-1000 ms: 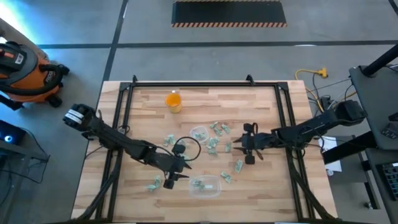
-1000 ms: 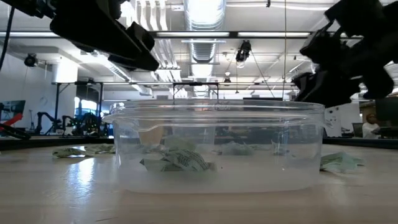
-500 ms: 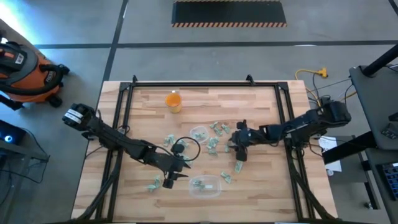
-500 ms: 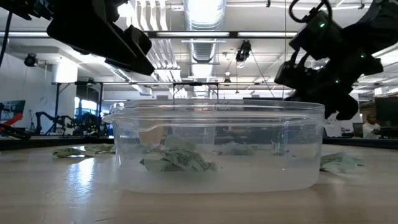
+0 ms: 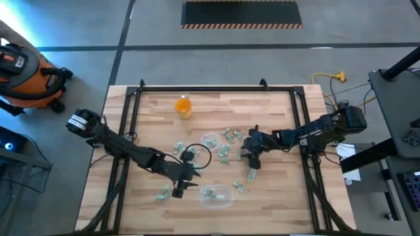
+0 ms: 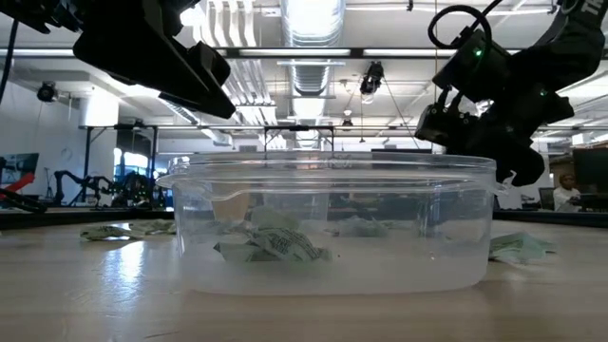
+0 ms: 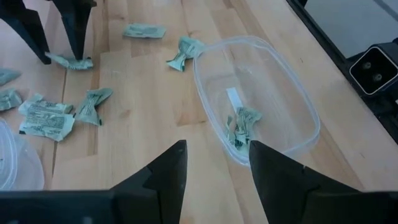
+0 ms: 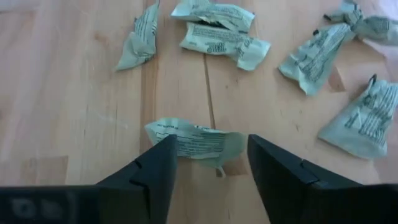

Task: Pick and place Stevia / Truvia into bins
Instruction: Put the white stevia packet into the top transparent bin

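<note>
Left gripper (image 5: pixel 176 190) hovers low over the counter (image 5: pixel 275 196), just beside the tub (image 5: pixel 217 196), fingers spread and empty. In the left wrist view the tub (image 7: pixel 261 99) holds a couple of crumpled sachets (image 7: pixel 239 124) on its floor.

The round cup (image 5: pixel 210 140) sits near the counter's middle, with loose sachets (image 5: pixel 226 152) scattered beside it and toward the right; a few more lie near the left gripper. An orange cup (image 5: pixel 183 106) stands well apart at the far edge.

Right gripper (image 5: pixel 251 158) is down among the scatter on the right. Right wrist view: fingers spread, one sachet (image 8: pixel 196 141) lying flat between them, not yet pinched.

Step in hand, as judged: right arm set for a pick, with most sachets not yet binned. The next move calls for lowering until the fingertips bracket the sachet, closing, then lifting and carrying it to a bin. The flat paper may slip or fold.

Writing: dark print shows on the sachets, too small to read; no brand name can be made out.
</note>
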### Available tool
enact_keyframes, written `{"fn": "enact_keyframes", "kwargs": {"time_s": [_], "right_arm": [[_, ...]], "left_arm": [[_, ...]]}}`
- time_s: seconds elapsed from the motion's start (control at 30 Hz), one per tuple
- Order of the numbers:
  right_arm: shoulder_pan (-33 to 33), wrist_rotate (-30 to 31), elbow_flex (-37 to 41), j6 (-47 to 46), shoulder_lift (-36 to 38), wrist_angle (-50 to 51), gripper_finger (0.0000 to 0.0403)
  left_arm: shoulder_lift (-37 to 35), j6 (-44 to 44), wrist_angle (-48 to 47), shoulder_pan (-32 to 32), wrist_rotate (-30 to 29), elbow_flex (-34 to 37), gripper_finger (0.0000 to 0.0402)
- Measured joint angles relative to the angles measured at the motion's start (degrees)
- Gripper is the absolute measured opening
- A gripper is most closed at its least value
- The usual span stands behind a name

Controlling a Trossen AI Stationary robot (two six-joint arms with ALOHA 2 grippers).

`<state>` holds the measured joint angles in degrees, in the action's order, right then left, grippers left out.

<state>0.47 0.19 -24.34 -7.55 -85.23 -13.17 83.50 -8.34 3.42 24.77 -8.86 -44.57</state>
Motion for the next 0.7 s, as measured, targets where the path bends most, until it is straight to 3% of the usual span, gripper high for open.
{"fn": "enact_keyframes", "kwargs": {"time_s": [0.33, 0.57, 0.7], "right_arm": [[0.0, 1.3, -1.5, 4.0, 0.1, 0.1, 0.002], [0.0, 1.7, -4.3, 5.5, 0.1, 0.1, 0.0009], [0.0, 5.1, -7.7, 7.6, 0.1, 0.0, 0.0009]], "left_arm": [[0.0, 0.0, -0.3, 0.0, -0.5, 0.0, 0.0158], [0.0, -0.3, -1.7, 0.0, -0.5, 0.0, 0.0158], [0.0, -0.4, -2.9, 0.0, -0.5, 0.0, 0.0157]]}}
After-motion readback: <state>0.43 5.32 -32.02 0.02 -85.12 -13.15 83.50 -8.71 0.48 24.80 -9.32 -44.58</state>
